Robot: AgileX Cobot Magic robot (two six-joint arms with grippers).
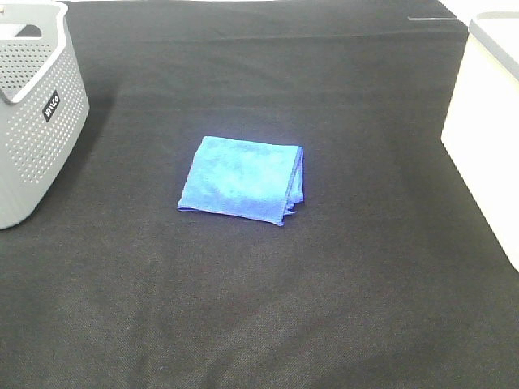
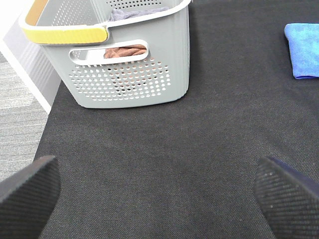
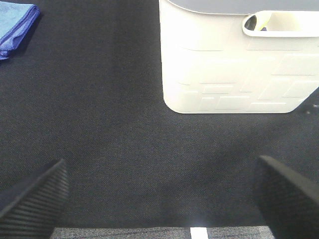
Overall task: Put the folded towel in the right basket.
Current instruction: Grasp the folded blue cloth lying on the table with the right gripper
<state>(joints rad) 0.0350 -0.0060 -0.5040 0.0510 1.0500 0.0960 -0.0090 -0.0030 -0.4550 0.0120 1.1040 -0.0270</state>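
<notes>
A folded blue towel (image 1: 242, 178) lies flat on the black table in the middle of the exterior high view; its edge shows in the left wrist view (image 2: 303, 50) and in the right wrist view (image 3: 15, 27). The right basket (image 1: 486, 130) is white and stands at the table's right edge; it also shows in the right wrist view (image 3: 234, 64). Neither gripper shows in the exterior high view. My left gripper (image 2: 159, 199) is open and empty over bare cloth, far from the towel. My right gripper (image 3: 159, 199) is open and empty, in front of the white basket.
A grey perforated basket (image 1: 36, 113) with a yellow handle (image 2: 65, 35) stands at the table's left edge, with cloth inside it. The black table cover (image 1: 259, 308) spans the view. Its edge and the floor (image 2: 20, 114) show in the left wrist view.
</notes>
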